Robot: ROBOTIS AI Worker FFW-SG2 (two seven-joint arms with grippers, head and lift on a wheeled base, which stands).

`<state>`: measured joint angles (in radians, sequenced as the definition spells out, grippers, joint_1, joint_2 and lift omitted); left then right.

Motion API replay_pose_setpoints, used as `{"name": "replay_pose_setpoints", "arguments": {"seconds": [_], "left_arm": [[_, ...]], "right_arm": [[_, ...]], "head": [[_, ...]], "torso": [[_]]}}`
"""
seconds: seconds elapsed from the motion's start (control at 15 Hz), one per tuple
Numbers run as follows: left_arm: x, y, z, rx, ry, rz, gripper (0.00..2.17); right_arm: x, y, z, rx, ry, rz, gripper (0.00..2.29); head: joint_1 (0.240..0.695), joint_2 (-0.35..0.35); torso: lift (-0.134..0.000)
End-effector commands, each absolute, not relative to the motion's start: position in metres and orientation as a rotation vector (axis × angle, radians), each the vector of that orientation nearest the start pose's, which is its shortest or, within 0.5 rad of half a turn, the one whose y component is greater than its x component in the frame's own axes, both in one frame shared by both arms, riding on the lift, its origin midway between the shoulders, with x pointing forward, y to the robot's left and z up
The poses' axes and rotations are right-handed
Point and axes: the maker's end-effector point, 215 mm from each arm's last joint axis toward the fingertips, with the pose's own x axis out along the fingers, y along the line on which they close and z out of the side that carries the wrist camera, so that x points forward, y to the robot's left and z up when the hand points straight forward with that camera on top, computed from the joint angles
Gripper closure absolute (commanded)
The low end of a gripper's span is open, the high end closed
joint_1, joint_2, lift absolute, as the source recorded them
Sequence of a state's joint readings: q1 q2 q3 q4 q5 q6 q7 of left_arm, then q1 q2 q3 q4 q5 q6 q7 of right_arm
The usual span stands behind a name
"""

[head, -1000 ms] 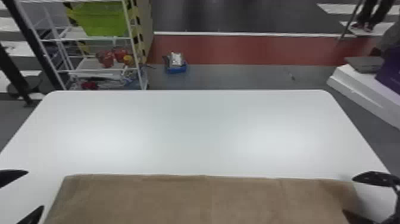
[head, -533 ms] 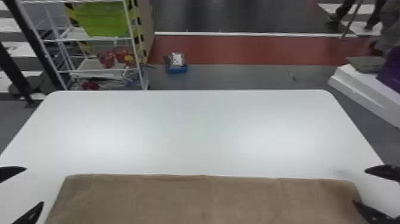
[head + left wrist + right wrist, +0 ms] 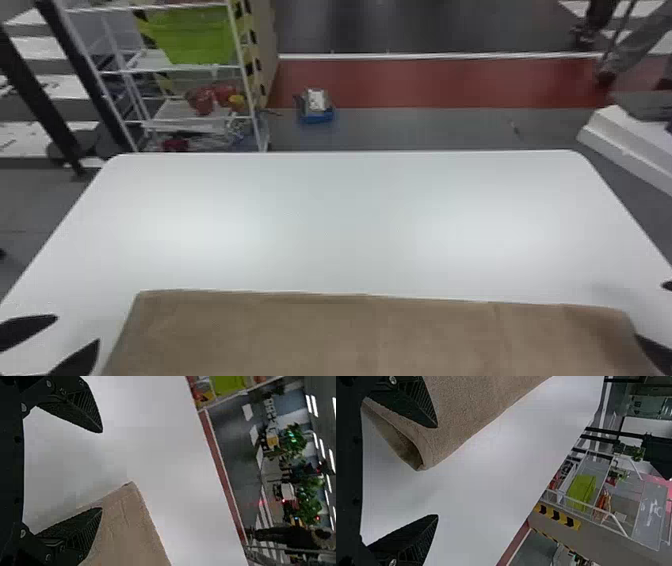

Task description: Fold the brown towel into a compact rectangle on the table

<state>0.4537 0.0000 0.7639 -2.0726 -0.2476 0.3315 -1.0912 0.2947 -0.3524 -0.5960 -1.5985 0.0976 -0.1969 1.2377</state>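
Right pincer (image 3: 649, 310) now farther right.

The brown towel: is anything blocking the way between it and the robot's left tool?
Nothing visible stands between the brown towel and the left tool. The tool's two fingers are spread apart, and in the left wrist view one of them already overlaps the towel near its corner.

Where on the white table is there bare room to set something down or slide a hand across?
The broad patch of table between the far edge of the towel and the table's own far edge is bare from side to side. It is crowded nearer the robot, where the towel lies with the left gripper at its left end and the right gripper at its right.
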Motion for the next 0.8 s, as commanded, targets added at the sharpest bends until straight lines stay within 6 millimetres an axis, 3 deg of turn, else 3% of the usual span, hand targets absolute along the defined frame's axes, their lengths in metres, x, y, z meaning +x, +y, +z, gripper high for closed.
{"name": "replay_pose_setpoints", "arguments": {"seconds": [0.0, 0.2, 0.4, 0.53, 0.73], "left_arm": [[0.307, 0.423, -0.424, -0.026, 0.620, -0.268, 0.21], [0.296, 0.382, -0.415, -0.125, 0.643, -0.332, 0.19], [0.293, 0.349, -0.427, -0.133, 0.698, -0.366, 0.17], [0.301, 0.351, -0.442, -0.090, 0.727, -0.315, 0.19], [0.318, 0.361, -0.436, -0.059, 0.710, -0.282, 0.21]], "right_arm": [[0.388, -0.420, -0.403, -0.481, 0.336, 0.733, 0.06], [0.387, -0.423, -0.408, -0.474, 0.346, 0.728, 0.06], [0.384, -0.426, -0.410, -0.473, 0.351, 0.723, 0.06], [0.381, -0.427, -0.410, -0.479, 0.349, 0.725, 0.06], [0.376, -0.429, -0.413, -0.485, 0.363, 0.729, 0.06]], "head": [[0.695, 0.049], [0.695, -0.005], [0.695, -0.065], [0.695, -0.115], [0.695, -0.119]], "torso": [[-0.134], [-0.134], [-0.134], [-0.134], [-0.134]]}}
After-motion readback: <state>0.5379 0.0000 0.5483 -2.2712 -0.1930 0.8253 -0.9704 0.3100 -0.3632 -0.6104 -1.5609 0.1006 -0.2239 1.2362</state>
